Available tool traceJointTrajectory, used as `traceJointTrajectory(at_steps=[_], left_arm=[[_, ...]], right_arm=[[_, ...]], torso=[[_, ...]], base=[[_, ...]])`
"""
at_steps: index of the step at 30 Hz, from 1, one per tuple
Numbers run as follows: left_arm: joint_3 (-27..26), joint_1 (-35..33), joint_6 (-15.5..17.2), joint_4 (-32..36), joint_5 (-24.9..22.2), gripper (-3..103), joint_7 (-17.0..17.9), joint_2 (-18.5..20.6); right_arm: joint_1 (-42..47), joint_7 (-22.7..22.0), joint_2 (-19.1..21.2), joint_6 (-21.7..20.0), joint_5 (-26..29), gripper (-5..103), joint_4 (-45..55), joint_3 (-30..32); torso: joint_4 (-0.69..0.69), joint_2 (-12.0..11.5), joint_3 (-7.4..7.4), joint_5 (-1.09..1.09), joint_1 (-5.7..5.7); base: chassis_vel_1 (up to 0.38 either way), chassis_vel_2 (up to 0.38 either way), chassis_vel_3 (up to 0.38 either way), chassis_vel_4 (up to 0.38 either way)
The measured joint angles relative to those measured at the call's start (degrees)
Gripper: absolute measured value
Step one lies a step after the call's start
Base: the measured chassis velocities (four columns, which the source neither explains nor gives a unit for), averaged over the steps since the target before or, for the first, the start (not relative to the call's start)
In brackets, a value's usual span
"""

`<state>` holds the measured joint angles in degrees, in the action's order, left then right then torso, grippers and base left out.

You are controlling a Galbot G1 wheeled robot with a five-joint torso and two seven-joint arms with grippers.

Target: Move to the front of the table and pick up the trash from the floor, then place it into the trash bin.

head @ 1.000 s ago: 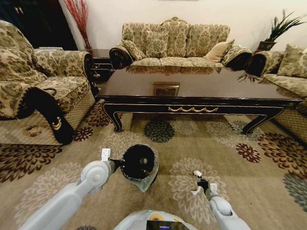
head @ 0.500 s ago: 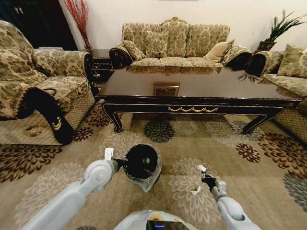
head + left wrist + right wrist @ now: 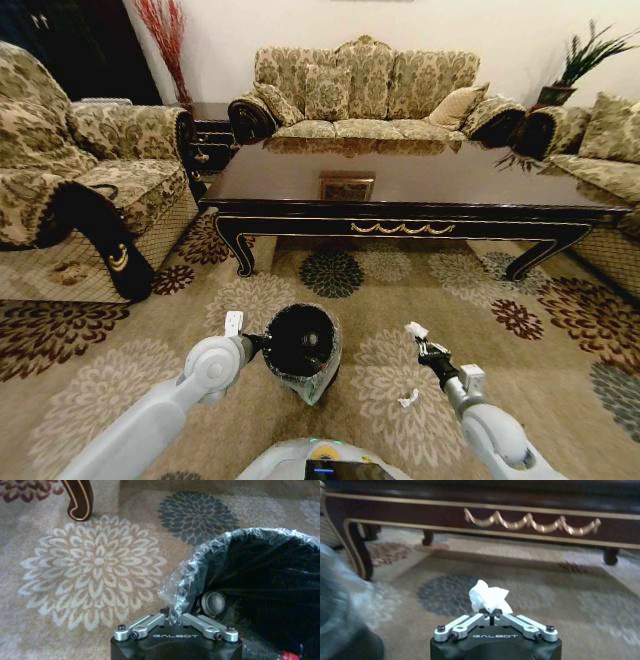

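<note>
The left tool (image 3: 262, 343) is clamped on the liner-covered rim of the small round black wastebasket (image 3: 303, 348), holding it tilted with its mouth open toward the robot, on the beige flower-medallion carpet (image 3: 150, 340) in front of the long glossy dark brown coffee table (image 3: 420, 215). To its right, the right tool (image 3: 425, 345) is clenched on a crumpled white paper scrap (image 3: 415, 330), raised above the carpet and well apart from the bin's mouth. A second small white scrap (image 3: 407, 400) lies on the carpet below that arm. Risk, as judged: the paper is pinched only by its edge and could slip free in transit; the thin liner could tear or pull off the rim under the left tool's grip, letting the bin drop. Compared with one second earlier, the right tool has lifted and moved forward with the scrap, and the bin has shifted slightly rightward.
</note>
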<state>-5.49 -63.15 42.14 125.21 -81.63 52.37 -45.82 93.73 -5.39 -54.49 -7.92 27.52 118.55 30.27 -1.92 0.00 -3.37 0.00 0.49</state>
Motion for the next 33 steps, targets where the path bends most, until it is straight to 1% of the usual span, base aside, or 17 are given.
traceJointTrajectory(at_steps=[3,6,7,11,16,20,22,24,25,26,27,30,31,33], left_arm=[[1.3,1.2,0.0,-0.5,0.0,0,0.0,-0.2],[3.7,2.4,0.0,-1.2,0.3,0,0.1,-0.7],[3.7,2.4,0.0,-1.2,0.3,0,0.1,-0.7],[5.9,3.5,0.0,-1.9,1.5,0,0.0,-1.6],[7.4,5.1,0.0,-2.3,2.0,0,-0.3,-2.4],[8.8,6.8,0.0,-2.3,1.8,0,-0.3,-2.4],[11.1,9.5,0.0,-2.7,0.7,0,0.0,-2.2],[11.5,10.0,0.0,-2.9,0.6,0,0.1,-2.1],[13.6,12.4,0.0,-3.4,-0.3,0,0.7,-2.1],[14.5,13.3,0.0,-3.6,-0.6,0,0.8,-2.2],[14.5,13.3,0.0,-3.6,-0.6,0,0.8,-2.2],[18.6,16.8,0.0,-4.6,-1.5,0,1.3,-3.3],[18.6,16.8,0.0,-4.6,-1.5,0,1.3,-3.3],[21.5,18.5,0.0,-5.3,-1.7,0,1.8,-4.3]], right_arm=[[1.6,0.0,0.3,0.1,0.0,0,2.9,0.7],[4.1,0.0,0.7,0.0,0.0,0,8.6,1.5],[4.1,0.0,0.7,0.0,0.0,0,8.6,1.5],[6.2,0.1,1.0,-0.7,0.2,0,14.9,1.4],[8.5,1.3,1.9,-1.1,-0.3,0,19.4,1.0],[9.5,2.1,2.4,-1.0,-1.4,0,20.9,1.0],[10.5,3.2,2.6,-0.4,-4.4,0,21.4,0.4],[10.7,3.4,2.6,-0.3,-5.0,0,21.4,0.3],[11.5,4.2,2.1,0.4,-7.5,0,21.5,-0.3],[11.9,4.5,1.8,0.7,-8.7,0,21.6,-0.4],[11.9,4.5,1.8,0.7,-8.7,0,21.6,-0.4],[13.0,5.4,1.0,2.0,-13.0,0,22.0,-0.8],[13.0,5.4,1.0,2.0,-13.0,0,22.0,-0.8],[13.6,5.5,1.0,2.2,-13.5,0,22.5,-1.0]], torso=[[0.01,0.0,0.0,-0.01,0.0],[0.02,0.0,0.0,-0.01,0.0],[0.02,0.0,0.0,-0.01,0.0],[0.0,0.0,0.0,-0.01,0.0],[0.0,0.0,0.0,-0.01,0.0],[0.01,0.0,0.0,-0.01,0.0],[0.01,0.0,0.0,0.0,0.0],[0.0,0.0,0.0,0.0,0.0],[0.01,0.0,0.0,0.01,0.0],[0.0,0.0,0.0,0.01,0.0],[0.0,0.0,0.0,0.01,0.0],[0.01,0.0,0.0,0.01,0.0],[0.01,0.0,0.0,0.01,0.0],[0.0,0.0,0.0,0.0,0.0]], base=[[0.0,0.0,0.0,0.0],[0.0,0.0,0.0,0.0],[0.0,0.0,0.0,0.0],[0.0,0.0,0.0,0.0],[0.0,0.0,0.0,0.0],[0.0,0.0,0.0,0.0],[0.0,0.0,0.0,0.0],[0.0,0.0,0.0,0.0],[0.0,0.0,0.0,0.0],[0.0,0.0,0.0,0.0],[0.0,0.0,0.0,0.0],[0.0,0.0,0.0,0.0],[0.0,0.0,0.0,0.0],[0.0,0.0,0.0,0.0]])
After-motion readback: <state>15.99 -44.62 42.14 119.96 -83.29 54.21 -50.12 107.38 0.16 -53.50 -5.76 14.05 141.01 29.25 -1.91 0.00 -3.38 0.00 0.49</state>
